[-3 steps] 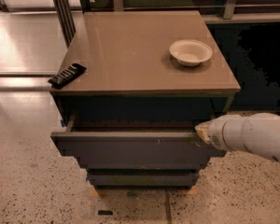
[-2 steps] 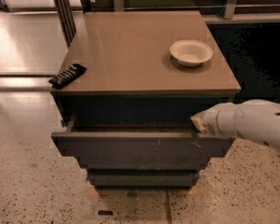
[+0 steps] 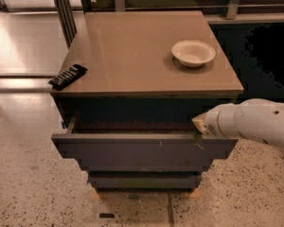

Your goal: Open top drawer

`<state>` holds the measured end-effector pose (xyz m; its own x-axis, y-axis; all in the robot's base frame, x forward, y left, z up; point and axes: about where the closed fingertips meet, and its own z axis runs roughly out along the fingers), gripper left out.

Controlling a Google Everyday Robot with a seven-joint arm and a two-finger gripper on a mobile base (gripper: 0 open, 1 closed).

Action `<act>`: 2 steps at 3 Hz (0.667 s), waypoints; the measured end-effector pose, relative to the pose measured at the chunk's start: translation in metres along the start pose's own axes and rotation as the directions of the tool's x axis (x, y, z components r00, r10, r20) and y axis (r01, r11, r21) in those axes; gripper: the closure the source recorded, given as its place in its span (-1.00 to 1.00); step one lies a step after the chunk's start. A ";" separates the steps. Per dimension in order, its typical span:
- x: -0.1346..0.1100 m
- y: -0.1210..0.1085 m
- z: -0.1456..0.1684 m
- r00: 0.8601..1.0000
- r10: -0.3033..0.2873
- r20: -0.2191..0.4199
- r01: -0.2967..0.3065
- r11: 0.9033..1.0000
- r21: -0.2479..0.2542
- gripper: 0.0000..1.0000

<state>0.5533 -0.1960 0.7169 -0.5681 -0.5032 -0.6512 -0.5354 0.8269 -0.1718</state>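
Note:
The top drawer (image 3: 142, 150), a long dark grey-olive panel with small pale scratches toward its right end, stands pulled out a little from the cabinet. A dark gap shows behind its top edge. My gripper (image 3: 199, 123), at the tip of the white arm (image 3: 251, 124), comes in from the right. It sits at the drawer's right end, just above the top edge of the front and under the cabinet top. Two narrower dark drawer fronts (image 3: 144, 167) lie below, closed.
On the brown cabinet top (image 3: 132, 46) stand a white bowl (image 3: 193, 52) at the back right and a black packet (image 3: 67, 75) hanging over the left edge. Metal posts (image 3: 64, 8) stand behind on the left. Speckled floor (image 3: 33, 188) lies in front.
The gripper has moved a little, staying at about the same height. The drawer stays pulled out about the same amount.

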 end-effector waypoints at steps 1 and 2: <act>0.008 0.010 0.023 0.999 0.000 -0.036 -0.002 0.999 -0.047 1.00; 0.020 0.018 0.042 0.996 0.000 -0.087 -0.008 0.996 -0.093 1.00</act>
<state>0.5590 -0.1809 0.6698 -0.6207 -0.5231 -0.5840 -0.5866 0.8041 -0.0967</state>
